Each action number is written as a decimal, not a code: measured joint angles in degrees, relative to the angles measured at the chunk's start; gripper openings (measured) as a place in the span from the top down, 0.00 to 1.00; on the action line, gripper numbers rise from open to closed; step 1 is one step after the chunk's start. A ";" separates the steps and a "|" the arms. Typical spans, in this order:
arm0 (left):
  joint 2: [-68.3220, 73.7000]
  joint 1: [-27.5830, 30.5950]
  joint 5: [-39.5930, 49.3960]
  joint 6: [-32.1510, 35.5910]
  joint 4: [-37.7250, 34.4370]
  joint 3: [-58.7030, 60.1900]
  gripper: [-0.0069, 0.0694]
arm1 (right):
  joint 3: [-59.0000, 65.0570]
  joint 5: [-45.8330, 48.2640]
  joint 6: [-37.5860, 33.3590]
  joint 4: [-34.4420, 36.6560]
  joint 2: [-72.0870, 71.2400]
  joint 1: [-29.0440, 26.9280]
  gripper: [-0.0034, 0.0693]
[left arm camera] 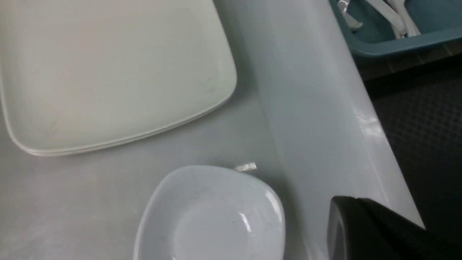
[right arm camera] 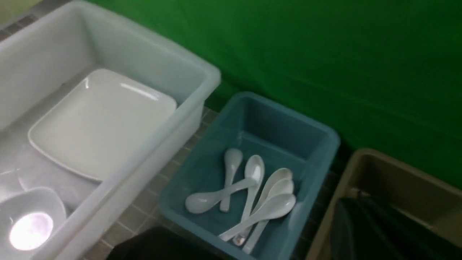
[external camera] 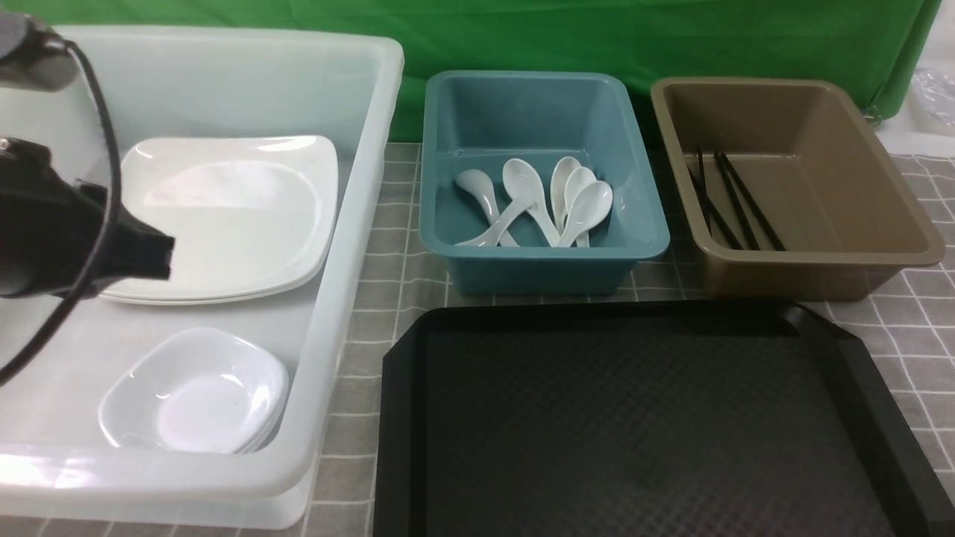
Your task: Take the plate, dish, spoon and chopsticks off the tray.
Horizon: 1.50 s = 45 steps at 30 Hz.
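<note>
The black tray [external camera: 634,418] lies bare at the front, with nothing on it. White plates [external camera: 231,216] are stacked in the white tub, and small white dishes [external camera: 198,391] are stacked in front of them. Several spoons [external camera: 552,201] lie in the blue tub. Black chopsticks [external camera: 735,201] lie in the brown tub. My left gripper [external camera: 160,257] hangs shut and empty over the white tub. My right gripper [right arm camera: 355,213] shows only in its wrist view, dark and shut, holding nothing, above the brown tub [right arm camera: 404,180].
The white tub [external camera: 351,246] fills the left side, the blue tub [external camera: 537,268] stands behind the tray's middle and the brown tub [external camera: 821,268] at the back right. A grey checked cloth [external camera: 380,276] covers the table. A green backdrop [external camera: 597,37] closes the far side.
</note>
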 joint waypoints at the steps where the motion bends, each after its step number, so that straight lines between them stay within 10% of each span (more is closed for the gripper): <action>1: 0.00 -0.27 0.05 0.05 -0.62 0.07 0.91 | 1.66 0.00 0.30 -0.50 -4.72 0.00 0.92; 14: -5.07 -0.39 -2.42 7.12 -16.73 6.31 0.91 | 45.90 -18.98 6.99 -7.39 -53.05 0.00 0.92; 25: -29.69 -0.39 -6.25 15.62 -26.46 16.88 0.91 | 89.33 -56.78 18.57 -16.45 -82.44 0.00 0.89; 45: -49.06 -0.39 -11.50 8.97 -23.08 23.95 0.91 | 94.21 -61.26 18.63 -16.68 -81.28 0.00 0.68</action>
